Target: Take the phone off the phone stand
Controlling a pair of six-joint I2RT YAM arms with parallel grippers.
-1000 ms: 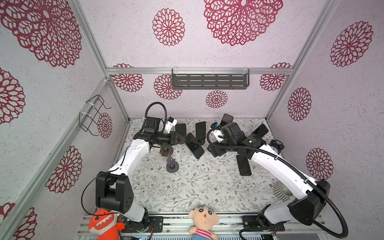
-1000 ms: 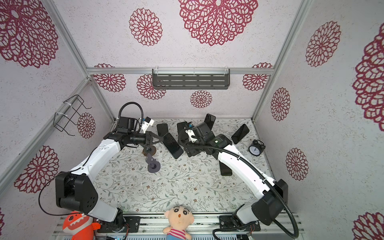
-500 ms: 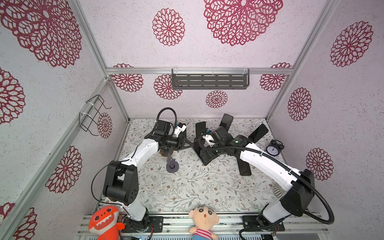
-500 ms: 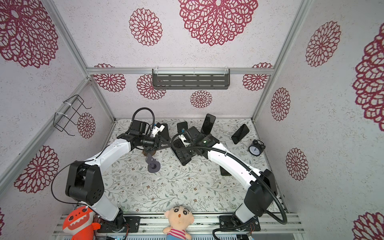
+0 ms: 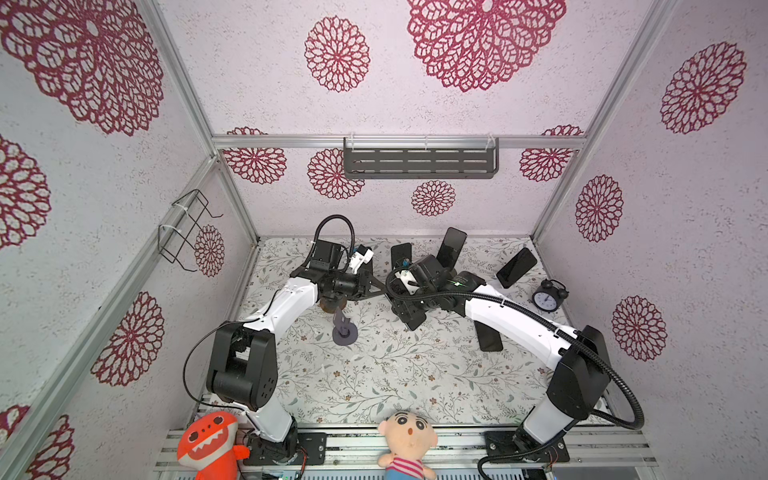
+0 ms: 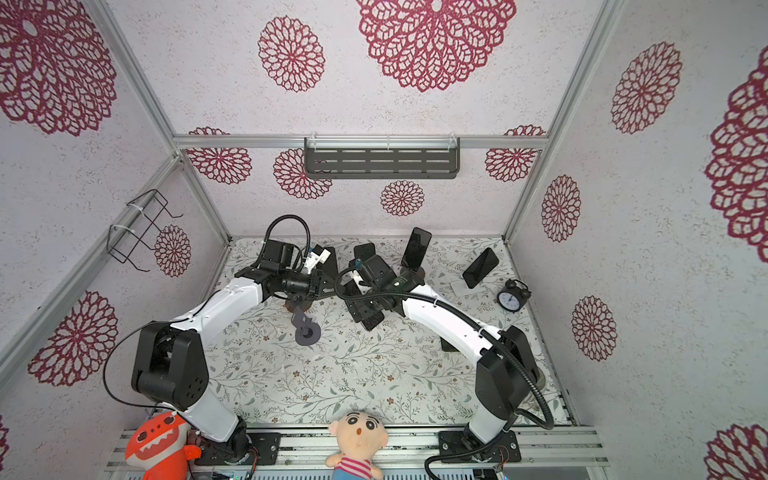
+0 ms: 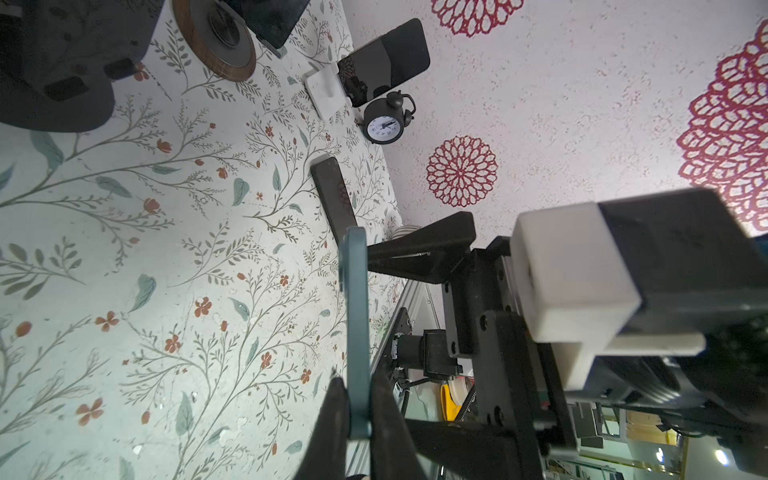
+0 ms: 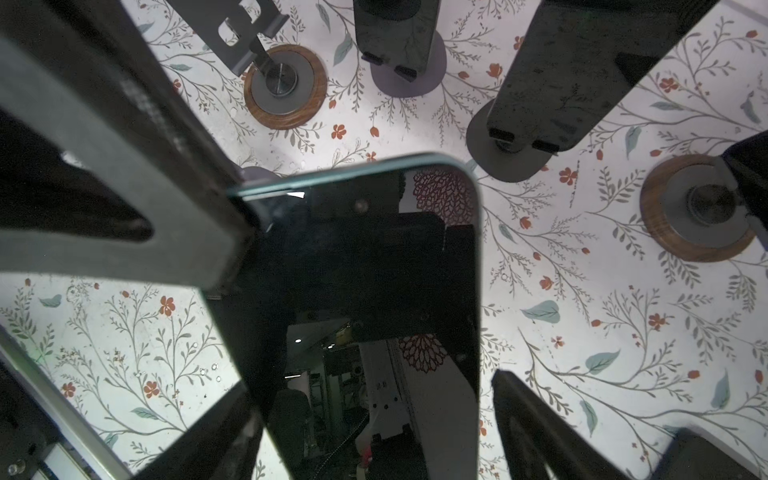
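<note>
Floral-print tabletop point(image 5: 374, 382) inside a cell papered with red rosettes. Front rail: an orange shark toy point(image 5: 208, 440) and a doll point(image 5: 407, 436). Mid-field: a grey phone stand point(image 5: 344, 331) upright on its round base; to the right, a spare phone point(image 5: 488, 338) lying flat. Centre: the phone point(image 8: 374, 266), teal-edged, off any stand and held in the air above the tabletop. The left gripper point(image 7: 357, 380) is clenched on the phone's two faces near one end. The right gripper point(image 8: 372, 380) has its fingers point(image 8: 528, 415) spread to either side of the long edges, with a sliver of tabletop visible beside one. Behind: a tall propped phone point(image 5: 451, 248), a slanted phone point(image 5: 516, 268) and an alarm clock point(image 5: 547, 296) near the right wall. Back wall: a slotted dark shelf point(image 5: 419, 160).
</note>
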